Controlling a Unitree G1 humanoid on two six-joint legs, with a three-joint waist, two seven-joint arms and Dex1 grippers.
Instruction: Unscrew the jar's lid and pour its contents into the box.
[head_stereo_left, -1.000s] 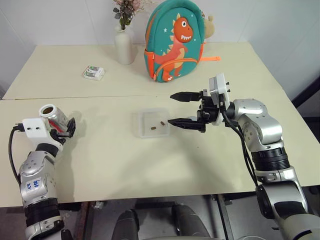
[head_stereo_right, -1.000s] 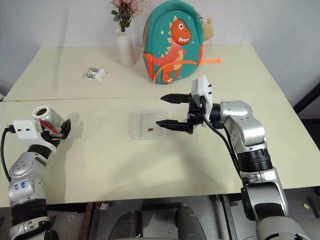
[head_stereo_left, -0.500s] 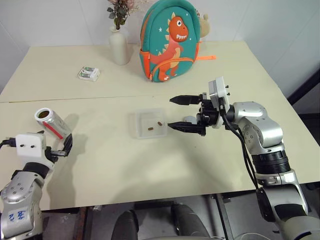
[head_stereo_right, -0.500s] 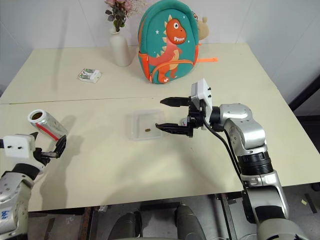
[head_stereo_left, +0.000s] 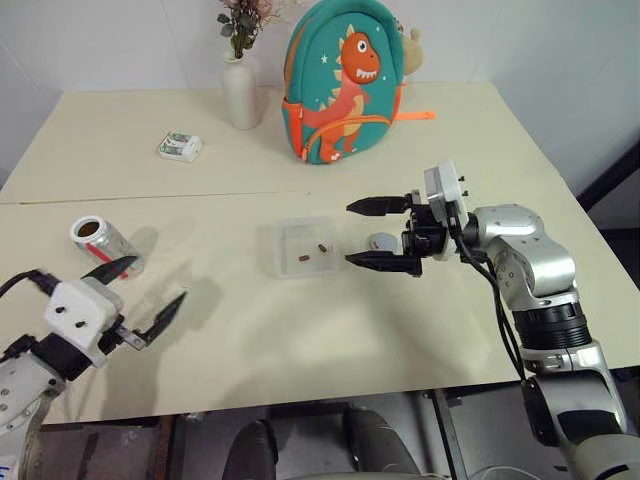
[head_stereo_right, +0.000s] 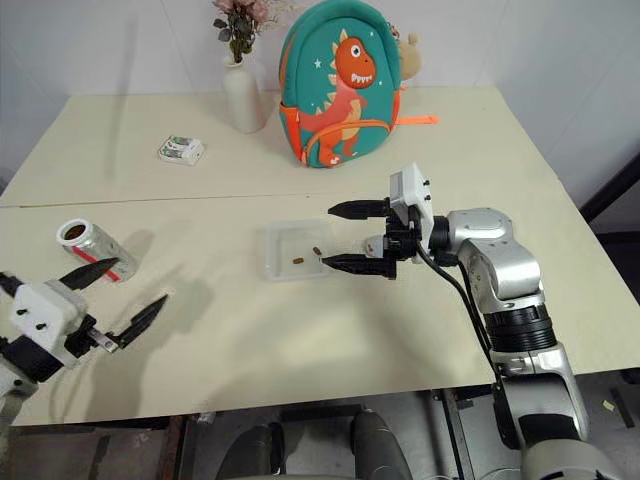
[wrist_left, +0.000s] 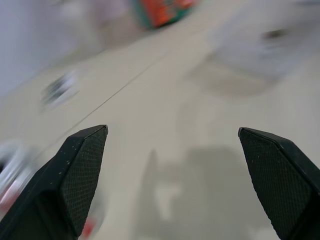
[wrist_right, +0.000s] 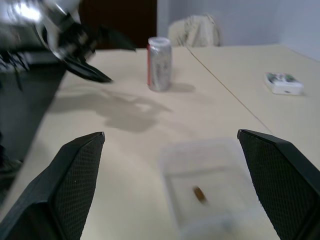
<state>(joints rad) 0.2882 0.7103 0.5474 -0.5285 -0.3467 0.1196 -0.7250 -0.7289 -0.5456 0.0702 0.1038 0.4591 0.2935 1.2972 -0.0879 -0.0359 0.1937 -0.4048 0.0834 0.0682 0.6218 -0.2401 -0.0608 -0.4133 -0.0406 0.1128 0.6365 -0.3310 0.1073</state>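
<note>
Pulled clear: left gripper (head_stereo_left: 143, 292) wide open, empty; jar (head_stereo_left: 107, 245) stands behind it. Right gripper (head_stereo_left: 380, 233) open beside box (head_stereo_left: 305, 247), lid (head_stereo_left: 382, 242) on table below. Pouring done; retreat next.

Two cream-coloured tables (head_stereo_left: 330, 330) are set edge to edge, and a thin seam (head_stereo_left: 200, 196) is seen running across where they meet. A plain white wall (head_stereo_left: 130, 45) is found behind the far table, with a faint vertical joint at its right side. A white vase (head_stereo_left: 240, 92) holding dried pinkish flowers (head_stereo_left: 240, 15) is placed at the far edge, just beside a teal dinosaur backpack (head_stereo_left: 350, 85) trimmed in orange. A small white-and-green packet (head_stereo_left: 180, 147) is laid on the far table, well apart from the vase. Soft, even light is cast from above, and blurred shadows are thrown onto the tabletop. A dark strip of floor (head_stereo_left: 615, 165) is glimpsed past the right edge.
</note>
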